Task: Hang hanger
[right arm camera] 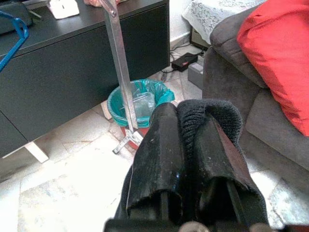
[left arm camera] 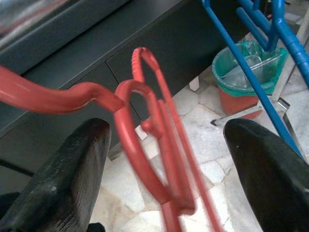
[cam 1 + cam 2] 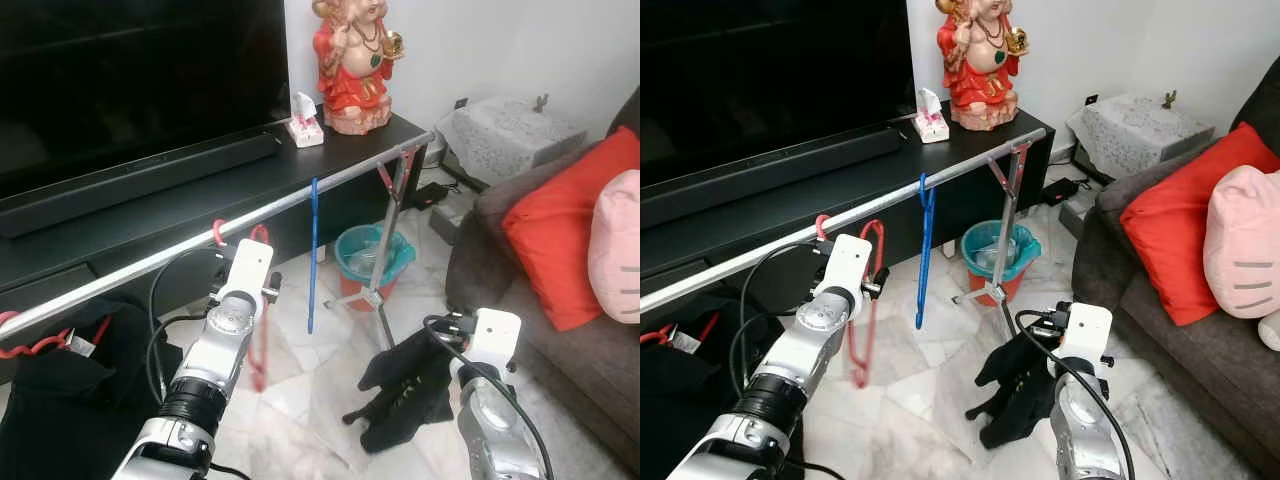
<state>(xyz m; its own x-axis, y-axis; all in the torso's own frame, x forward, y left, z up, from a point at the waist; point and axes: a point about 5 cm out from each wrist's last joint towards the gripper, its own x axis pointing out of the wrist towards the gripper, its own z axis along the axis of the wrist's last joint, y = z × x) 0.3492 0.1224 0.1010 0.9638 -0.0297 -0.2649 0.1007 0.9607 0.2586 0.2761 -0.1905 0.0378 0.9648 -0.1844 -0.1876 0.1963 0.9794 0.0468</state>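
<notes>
A silver rail [image 3: 940, 180] runs in front of the black TV stand. A red hanger [image 3: 865, 300] hangs from it by its hook, and a blue hanger [image 3: 925, 250] hangs further right. My left gripper [image 2: 164, 140] is raised just below the rail, open, with the red hanger's neck [image 2: 145, 111] between its fingers [image 2: 72, 169] and touching neither. My right gripper [image 1: 186, 121] is well above the floor, shut on a black garment [image 3: 1015, 395] that droops around its fingers.
The rail's stand [image 3: 1005, 240] rises beside a teal-lined bin [image 3: 995, 255]. A grey sofa [image 3: 1200, 330] with a red cushion [image 3: 1180, 230] lies to the right. A dark garment on a red hanger hangs at the left. A statue [image 3: 980, 60] stands on the TV stand [image 3: 790, 200].
</notes>
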